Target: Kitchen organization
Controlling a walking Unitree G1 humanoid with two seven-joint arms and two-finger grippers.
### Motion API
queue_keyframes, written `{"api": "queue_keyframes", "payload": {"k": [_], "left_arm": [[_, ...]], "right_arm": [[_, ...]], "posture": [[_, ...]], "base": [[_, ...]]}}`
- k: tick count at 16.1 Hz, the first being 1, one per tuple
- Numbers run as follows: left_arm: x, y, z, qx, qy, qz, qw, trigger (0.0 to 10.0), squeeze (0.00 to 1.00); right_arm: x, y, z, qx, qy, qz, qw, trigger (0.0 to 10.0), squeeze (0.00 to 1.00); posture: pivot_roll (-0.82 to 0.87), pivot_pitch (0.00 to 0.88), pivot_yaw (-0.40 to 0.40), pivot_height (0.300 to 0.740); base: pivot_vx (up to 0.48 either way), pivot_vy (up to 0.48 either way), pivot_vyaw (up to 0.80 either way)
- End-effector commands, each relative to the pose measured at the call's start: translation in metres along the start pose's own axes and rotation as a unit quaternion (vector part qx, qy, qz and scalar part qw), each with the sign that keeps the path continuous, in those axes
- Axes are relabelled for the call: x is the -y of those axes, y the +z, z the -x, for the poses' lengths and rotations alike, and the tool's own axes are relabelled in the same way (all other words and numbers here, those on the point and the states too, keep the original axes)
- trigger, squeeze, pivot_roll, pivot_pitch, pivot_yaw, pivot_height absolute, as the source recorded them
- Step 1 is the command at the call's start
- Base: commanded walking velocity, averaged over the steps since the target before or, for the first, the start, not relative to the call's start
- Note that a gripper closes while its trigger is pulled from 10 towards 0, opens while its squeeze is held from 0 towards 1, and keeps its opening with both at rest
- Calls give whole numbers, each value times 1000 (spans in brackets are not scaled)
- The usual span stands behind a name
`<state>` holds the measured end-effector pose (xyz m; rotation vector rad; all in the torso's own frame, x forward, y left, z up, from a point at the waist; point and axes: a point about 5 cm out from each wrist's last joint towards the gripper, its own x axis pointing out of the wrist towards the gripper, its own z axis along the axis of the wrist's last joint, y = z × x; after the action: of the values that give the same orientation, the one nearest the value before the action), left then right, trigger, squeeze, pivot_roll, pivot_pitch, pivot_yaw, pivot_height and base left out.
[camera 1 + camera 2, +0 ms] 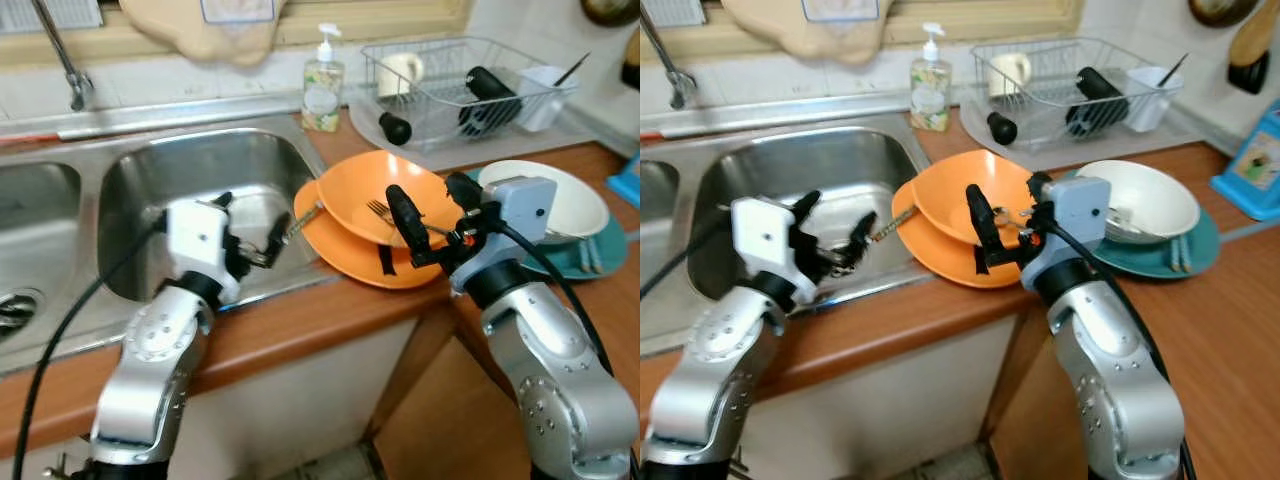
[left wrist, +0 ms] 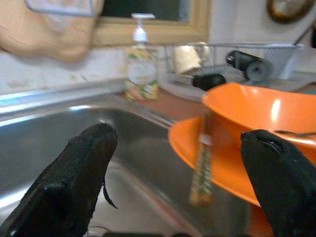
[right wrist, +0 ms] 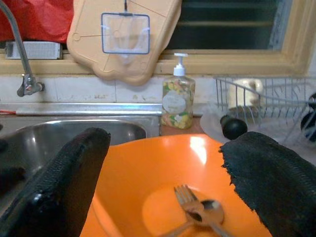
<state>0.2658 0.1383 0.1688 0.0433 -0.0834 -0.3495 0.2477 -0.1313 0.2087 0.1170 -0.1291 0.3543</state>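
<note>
Stainless steel sink basin (image 1: 140, 190) on the left, left gripper (image 1: 250, 228) hovering over it, fingers spread wide, nothing held. Orange plastic bowl stacked on an orange plate just beside the sink on the wooden counter, metal fork (image 3: 183, 196) and spoon inside. Right gripper (image 1: 432, 210) above the bowl, wide open, empty.

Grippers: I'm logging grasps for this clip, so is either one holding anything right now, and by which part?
Nothing is held. The left gripper is open over the sink; the right gripper is open at the orange bowl holding a fork.
</note>
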Motion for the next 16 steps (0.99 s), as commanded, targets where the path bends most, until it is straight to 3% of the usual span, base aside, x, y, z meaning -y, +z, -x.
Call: {"api": "queue_keyframes", "payload": {"k": [1,3,4,5,7,8,9,11,13,16], "left_arm": [[-2,6,-8,11,-11,11,1000,10000,0],[-10,7,-10,11,-17,8,1000,10000,0],[-15,8,-10,11,-15,2,1000,10000,949],[-20,9,-7,14,-35,5,999,10000,1000],[-21,4,-2,-13,-77,-3,997,10000,1000],[-20,3,-1,-15,-96,1,995,10000,388],[-20,3,1,-15,-122,2,992,10000,0],[-20,0,7,-24,-157,-12,987,10000,0],[-23,2,9,-12,-164,-55,985,10000,0],[-24,-4,9,-26,-207,-64,976,10000,0]], "right_arm": [[3,2,-6,10,10,-22,1000,10000,0],[2,5,-8,16,24,-26,999,10000,0],[0,6,-7,13,53,-15,998,10000,0],[-1,9,-3,8,93,10,996,10000,0],[2,15,5,1,139,40,989,10000,0],[6,19,8,-1,149,50,988,10000,0],[9,22,15,-7,163,60,985,10000,0],[12,23,29,-32,199,66,977,10000,0],[13,22,45,-59,228,75,969,10000,0],[9,17,70,-110,266,77,955,10000,0]], "posture": [[-68,0,-46,740],[-55,0,-63,740],[-53,0,-61,740],[-56,0,-58,740],[-66,0,-16,740],[-79,0,-8,740],[-78,0,-3,740],[-74,0,6,740],[-75,0,30,740],[-87,0,54,740]], "base": [[0,0,0],[0,0,0],[0,0,0],[0,0,0],[0,0,0],[0,0,0],[0,0,0],[0,0,0],[0,0,0],[0,0,0]]}}
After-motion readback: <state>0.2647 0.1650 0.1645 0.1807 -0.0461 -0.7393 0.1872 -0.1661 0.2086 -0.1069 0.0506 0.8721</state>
